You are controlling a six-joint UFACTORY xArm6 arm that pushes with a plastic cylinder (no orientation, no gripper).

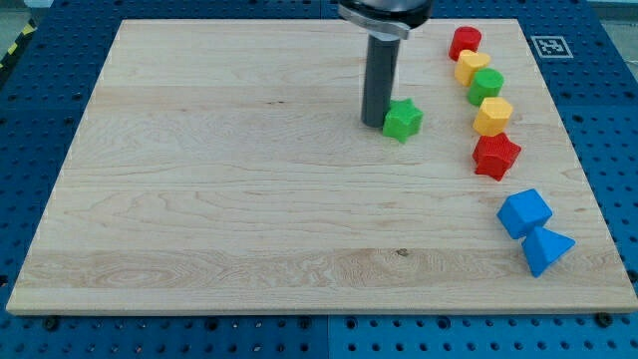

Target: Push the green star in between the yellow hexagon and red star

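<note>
The green star (403, 120) lies on the wooden board at the view's upper middle right. My tip (374, 124) stands just left of it, touching or nearly touching its left side. The yellow hexagon (492, 116) sits to the star's right, near the board's right side. The red star (495, 156) lies directly below that hexagon, close against it. The green star is apart from both, about a block's width or more to their left.
Above the yellow hexagon a column runs up: a green round block (486, 84), a yellow block (472, 66) and a red block (465, 43). A blue block (523, 212) and a blue wedge (545, 248) lie at the lower right. The board's right edge (573, 150) is near.
</note>
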